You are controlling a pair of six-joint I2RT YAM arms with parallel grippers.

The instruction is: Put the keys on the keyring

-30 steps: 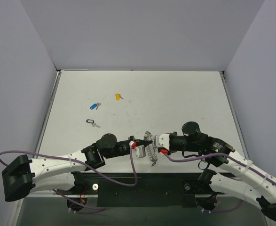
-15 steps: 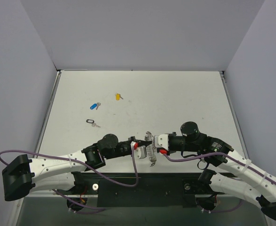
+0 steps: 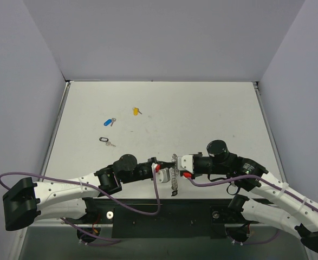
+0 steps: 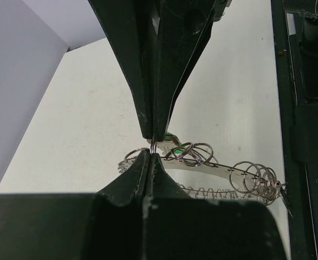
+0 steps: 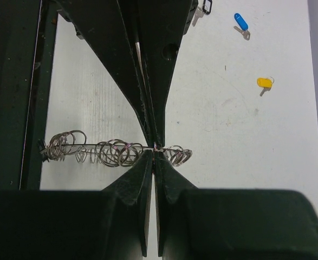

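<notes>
Since a second ago the keyring (image 3: 174, 177) has swung from a slanted, wider shape into a thin, nearly edge-on line running up and down in the lower middle of the top view.

The left gripper (image 4: 153, 145) is fully closed. Its two dark fingertips meet in the centre of its wrist view and pinch a thin strand of wire at the ring's edge. Just to the right of the tips, among the nearest loops, shows a speck of a green key head (image 4: 176, 153); the rest of that key is hidden. From there the flat silvery band runs off to the lower right of that view, its wire loops (image 4: 253, 176) bunched at the far end.

The right gripper (image 5: 155, 146) is nearly shut, with only a small gap between its fingers, and it grips the keyring where the band crosses the middle of its wrist view. The band lies as a horizontal line there, with loops clustered on both sides of the tips.

In the top view the ring is held between the two grippers, near the lower edge of the white table (image 3: 202, 119). Three keys lie well apart from it in the left half of the table: a black-headed key (image 3: 104, 140) nearest, a blue-headed key (image 3: 110, 122) just above it, and a yellow-headed key (image 3: 136, 111) up and to the right.
</notes>
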